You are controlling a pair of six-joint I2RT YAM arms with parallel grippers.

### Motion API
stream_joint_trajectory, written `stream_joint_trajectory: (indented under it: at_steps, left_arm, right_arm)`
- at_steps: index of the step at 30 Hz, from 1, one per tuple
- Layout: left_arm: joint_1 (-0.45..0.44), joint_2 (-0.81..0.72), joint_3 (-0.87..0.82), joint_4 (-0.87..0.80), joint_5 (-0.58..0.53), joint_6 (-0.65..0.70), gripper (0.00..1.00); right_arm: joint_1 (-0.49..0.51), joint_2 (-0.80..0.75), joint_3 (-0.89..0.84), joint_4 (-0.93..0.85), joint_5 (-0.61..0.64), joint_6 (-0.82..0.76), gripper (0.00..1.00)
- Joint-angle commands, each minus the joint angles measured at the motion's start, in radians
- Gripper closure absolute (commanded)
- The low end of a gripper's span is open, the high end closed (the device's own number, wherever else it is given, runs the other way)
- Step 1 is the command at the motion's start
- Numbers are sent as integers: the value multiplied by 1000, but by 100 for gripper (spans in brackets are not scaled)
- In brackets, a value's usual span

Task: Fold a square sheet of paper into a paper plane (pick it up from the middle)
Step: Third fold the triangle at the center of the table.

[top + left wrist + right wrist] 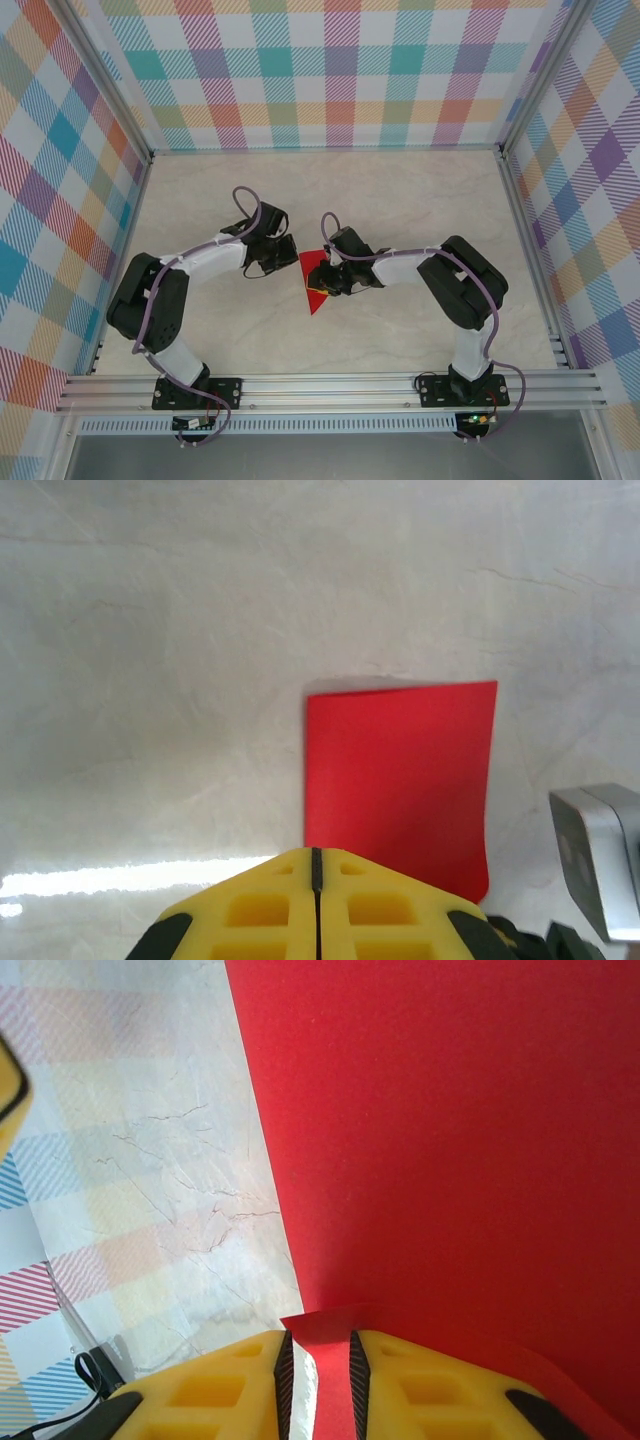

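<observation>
The red sheet of paper (318, 303) lies folded on the table between the two arms, with a pointed end toward the near edge. My left gripper (295, 257) is shut and holds nothing, its tip (316, 853) raised just left of the paper's (400, 780) far left corner. My right gripper (326, 284) sits low over the paper's (450, 1140) edge. Its jaws (318, 1345) stand a narrow gap apart. A raised red flap (335, 1322) of the paper runs between them, close to the right finger, with bare table showing beside the left finger.
The pale marble-look table (400, 200) stretches out on all sides of the paper. Checked walls (330, 70) and aluminium rails (330, 385) enclose it. A grey part of the right arm (600, 860) is close to the left gripper.
</observation>
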State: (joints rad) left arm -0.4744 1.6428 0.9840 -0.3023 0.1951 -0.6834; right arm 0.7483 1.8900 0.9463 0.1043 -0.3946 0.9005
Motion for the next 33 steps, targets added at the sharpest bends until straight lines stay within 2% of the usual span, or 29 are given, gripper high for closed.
stream_joint_trajectory:
  at_steps: [1,5,11,16,24,33]
  left_arm:
    - [8,-42,-49,16,60,-4,93]
    - [8,-74,-91,61,96,-16,93]
    - [1,-106,-149,106,154,-32,93]
    - [-29,-100,-188,159,188,-53,93]
    - [-83,-41,-175,192,193,-63,96]
    - [-104,15,-166,205,175,-83,99]
  right_arm:
    - [6,22,-11,-23,33,-29,78]
    - [6,22,-11,-29,38,-29,81]
    - [6,26,-7,-42,48,-27,93]
    - [7,26,-9,-52,55,-26,98]
    - [6,30,-11,-60,59,-23,100]
    - [6,33,-6,-61,59,-18,100]
